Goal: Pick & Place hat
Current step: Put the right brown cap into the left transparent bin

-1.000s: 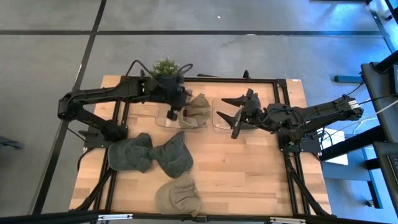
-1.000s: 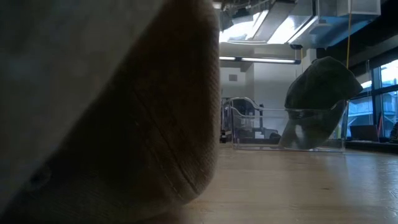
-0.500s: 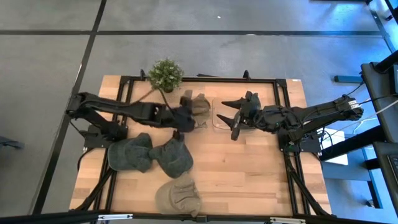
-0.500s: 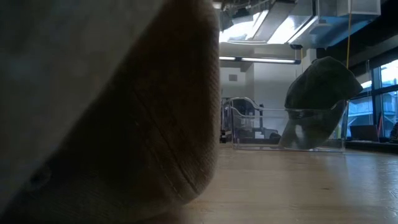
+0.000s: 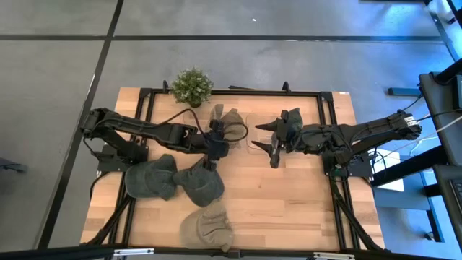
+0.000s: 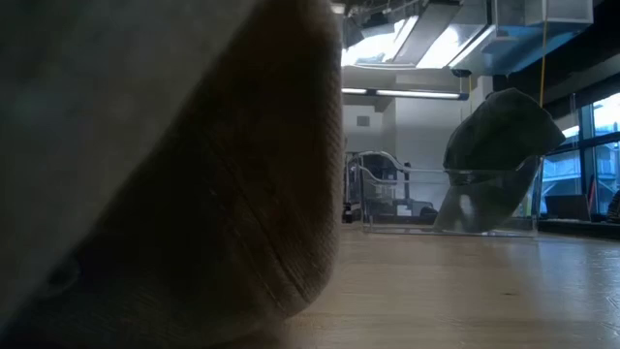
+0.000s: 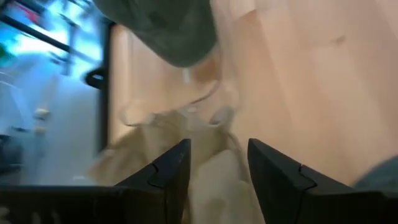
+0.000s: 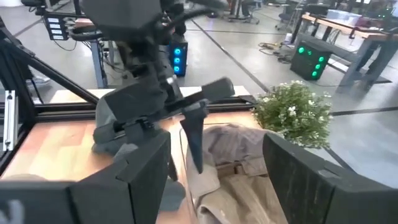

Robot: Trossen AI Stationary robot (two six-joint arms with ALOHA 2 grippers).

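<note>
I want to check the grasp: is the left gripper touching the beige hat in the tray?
Cannot tell. The high view shows the left gripper beside the beige hat; no gap or contact is plain.

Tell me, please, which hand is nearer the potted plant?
Left. The left hand sits just in front of the potted plant; the right hand is farther off, across the table's middle.

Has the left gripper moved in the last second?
Yes. In the high view the left gripper has pulled away from the plant at the table's far edge, toward the near side, and now hovers open beside the tan hat.
</note>
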